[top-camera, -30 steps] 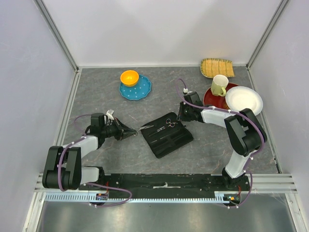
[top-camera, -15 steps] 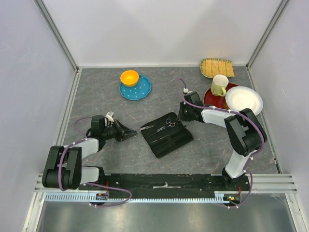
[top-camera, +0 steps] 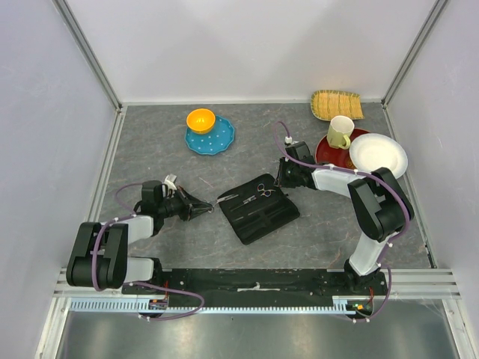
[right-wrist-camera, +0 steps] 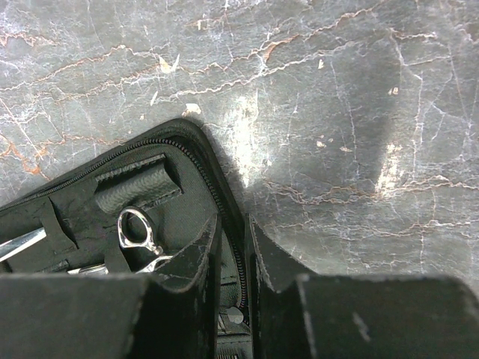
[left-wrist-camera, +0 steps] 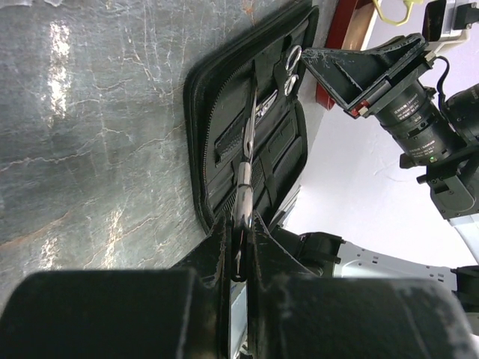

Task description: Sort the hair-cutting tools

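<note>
Black case (right-wrist-camera: 135, 187) rim in right hand (right-wrist-camera: 232, 229)

Premises: a robotics test cell in a laboratory. Evidence: plain white panels (top-camera: 247, 45) close the work area at the back and on both sides, held in bare aluminium posts (top-camera: 88, 52). The table (top-camera: 165, 157) has a grey stone-pattern top. A left arm (top-camera: 112, 232) and a right arm (top-camera: 374, 202) are bolted to a black base rail (top-camera: 254, 280) at its near edge, with purple cables (top-camera: 123, 187) exposed and a slotted aluminium rail (top-camera: 224, 305) in front. Household goods lie about as loose props: orange bowl (top-camera: 200, 119), blue plate (top-camera: 221, 138), cup (top-camera: 340, 132), white plate (top-camera: 378, 155), woven mat (top-camera: 337, 105), black zip case (top-camera: 258, 213).
</note>
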Robot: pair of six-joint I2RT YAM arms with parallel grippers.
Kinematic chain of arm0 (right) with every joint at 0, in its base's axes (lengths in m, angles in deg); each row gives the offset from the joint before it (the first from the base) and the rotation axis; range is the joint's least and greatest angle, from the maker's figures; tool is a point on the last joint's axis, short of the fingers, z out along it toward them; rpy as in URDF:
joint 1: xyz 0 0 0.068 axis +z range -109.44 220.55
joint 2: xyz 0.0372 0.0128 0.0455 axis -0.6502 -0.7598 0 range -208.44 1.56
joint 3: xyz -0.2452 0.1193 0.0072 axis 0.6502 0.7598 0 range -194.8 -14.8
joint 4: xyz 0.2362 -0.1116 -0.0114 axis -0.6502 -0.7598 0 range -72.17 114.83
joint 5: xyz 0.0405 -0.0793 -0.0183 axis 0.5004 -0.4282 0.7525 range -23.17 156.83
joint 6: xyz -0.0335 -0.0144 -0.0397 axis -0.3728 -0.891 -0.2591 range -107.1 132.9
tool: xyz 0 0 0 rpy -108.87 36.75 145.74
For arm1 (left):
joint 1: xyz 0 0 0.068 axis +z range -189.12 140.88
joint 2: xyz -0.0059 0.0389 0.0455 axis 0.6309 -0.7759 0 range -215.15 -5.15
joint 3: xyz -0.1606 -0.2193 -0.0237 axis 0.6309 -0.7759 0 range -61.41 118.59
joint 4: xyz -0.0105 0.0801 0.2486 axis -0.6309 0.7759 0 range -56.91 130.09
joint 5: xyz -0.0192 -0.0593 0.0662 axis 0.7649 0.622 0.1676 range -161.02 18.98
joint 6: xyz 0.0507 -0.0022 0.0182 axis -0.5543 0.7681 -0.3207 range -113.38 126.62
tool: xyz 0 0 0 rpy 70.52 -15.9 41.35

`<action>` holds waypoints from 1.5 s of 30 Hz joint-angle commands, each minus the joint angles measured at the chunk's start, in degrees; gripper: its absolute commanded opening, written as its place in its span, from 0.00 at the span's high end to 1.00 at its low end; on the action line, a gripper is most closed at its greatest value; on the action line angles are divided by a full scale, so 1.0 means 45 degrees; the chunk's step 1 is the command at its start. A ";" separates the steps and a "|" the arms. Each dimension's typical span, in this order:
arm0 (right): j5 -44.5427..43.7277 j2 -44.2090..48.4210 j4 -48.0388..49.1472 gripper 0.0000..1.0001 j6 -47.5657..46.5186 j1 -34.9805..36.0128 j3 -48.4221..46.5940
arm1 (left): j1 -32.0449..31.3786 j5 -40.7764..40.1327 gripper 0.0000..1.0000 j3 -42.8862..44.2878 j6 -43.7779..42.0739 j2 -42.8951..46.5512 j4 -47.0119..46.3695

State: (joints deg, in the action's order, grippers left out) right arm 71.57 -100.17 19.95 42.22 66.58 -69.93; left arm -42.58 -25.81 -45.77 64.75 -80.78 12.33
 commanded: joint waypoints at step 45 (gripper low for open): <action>0.1213 0.0185 -0.0012 0.94 0.2858 0.0526 0.1371 | -0.1456 0.0168 0.98 0.0117 0.3919 -0.4343 -0.9744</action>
State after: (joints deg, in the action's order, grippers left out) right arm 72.81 -100.04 21.98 48.99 66.27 -68.56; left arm -47.94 -24.87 -48.55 81.03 -99.82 -25.33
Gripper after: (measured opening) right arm 0.163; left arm 0.079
